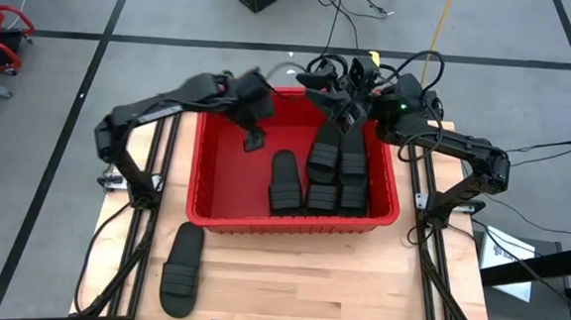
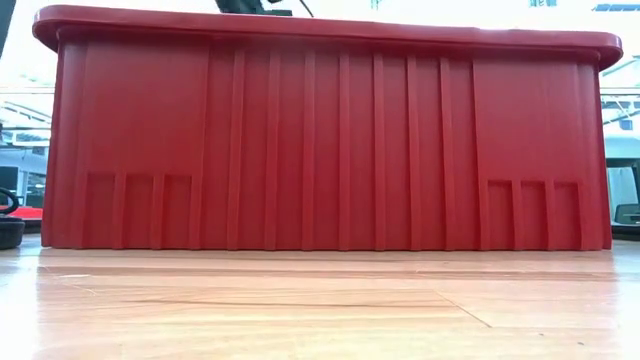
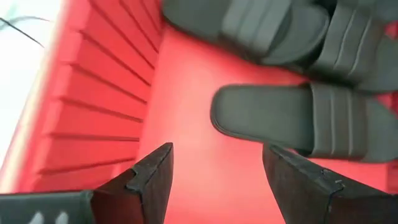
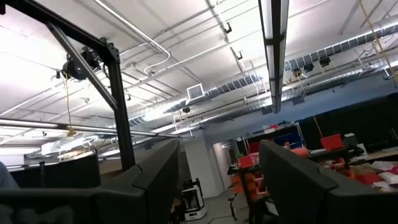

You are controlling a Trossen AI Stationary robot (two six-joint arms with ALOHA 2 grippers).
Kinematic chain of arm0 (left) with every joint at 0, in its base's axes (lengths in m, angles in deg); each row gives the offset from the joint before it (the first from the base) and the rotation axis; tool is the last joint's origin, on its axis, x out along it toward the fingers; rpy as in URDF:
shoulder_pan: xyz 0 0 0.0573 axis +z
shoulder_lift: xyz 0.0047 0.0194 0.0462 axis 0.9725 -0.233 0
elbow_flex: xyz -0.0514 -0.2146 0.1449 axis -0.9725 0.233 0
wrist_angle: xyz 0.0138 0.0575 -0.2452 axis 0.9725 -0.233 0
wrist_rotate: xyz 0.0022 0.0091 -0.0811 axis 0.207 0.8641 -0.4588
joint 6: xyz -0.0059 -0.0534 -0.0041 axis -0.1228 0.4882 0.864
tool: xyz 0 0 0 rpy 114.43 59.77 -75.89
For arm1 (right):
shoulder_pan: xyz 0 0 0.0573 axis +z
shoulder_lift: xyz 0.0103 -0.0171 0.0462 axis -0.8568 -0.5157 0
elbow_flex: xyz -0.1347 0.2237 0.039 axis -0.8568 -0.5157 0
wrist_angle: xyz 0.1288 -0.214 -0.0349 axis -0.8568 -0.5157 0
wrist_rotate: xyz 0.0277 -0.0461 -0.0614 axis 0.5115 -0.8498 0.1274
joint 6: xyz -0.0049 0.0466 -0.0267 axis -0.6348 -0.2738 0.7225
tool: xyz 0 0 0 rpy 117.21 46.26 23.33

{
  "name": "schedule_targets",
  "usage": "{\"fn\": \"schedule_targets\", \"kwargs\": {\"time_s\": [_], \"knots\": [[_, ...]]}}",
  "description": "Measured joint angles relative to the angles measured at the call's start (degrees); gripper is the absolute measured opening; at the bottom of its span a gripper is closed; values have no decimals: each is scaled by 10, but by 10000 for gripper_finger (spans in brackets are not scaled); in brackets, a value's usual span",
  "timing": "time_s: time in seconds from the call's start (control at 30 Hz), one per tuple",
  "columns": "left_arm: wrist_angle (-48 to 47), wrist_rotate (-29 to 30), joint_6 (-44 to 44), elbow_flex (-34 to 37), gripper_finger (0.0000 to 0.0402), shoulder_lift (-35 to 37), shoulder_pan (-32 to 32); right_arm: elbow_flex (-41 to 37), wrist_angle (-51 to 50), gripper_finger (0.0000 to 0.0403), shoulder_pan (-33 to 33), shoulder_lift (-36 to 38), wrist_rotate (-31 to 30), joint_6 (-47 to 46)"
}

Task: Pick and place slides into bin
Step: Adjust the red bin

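The counter [image 1: 288, 279] is pale wood planking, standing on a grey floor [image 1: 60, 116] marked with dark lines. Black cables [image 1: 344, 15] and a yellow cable [image 1: 438, 25] trail across the floor beyond the counter's far edge. Overhead, the ceiling is white and open, carrying silver ducts [image 4: 261, 87], pipes [image 4: 143, 37] and a long strip light [image 4: 273, 37]. Red bins [image 4: 329, 142] stand on distant benches against a blue wall [image 4: 283, 134].

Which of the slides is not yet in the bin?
The slide lying alone on the wooden table, in front of the bin's left corner. The other visible slides lie inside the red bin.
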Motion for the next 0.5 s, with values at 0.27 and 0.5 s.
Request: {"fn": "schedule_targets", "kwargs": {"time_s": [0.27,0.5], "knots": [[-1,-41,33,0,239,119,-12,0,-7,210,0,0,15,-1],[-16,-112,76,0,239,206,-73,0,-15,210,2,0,45,-28]]}}
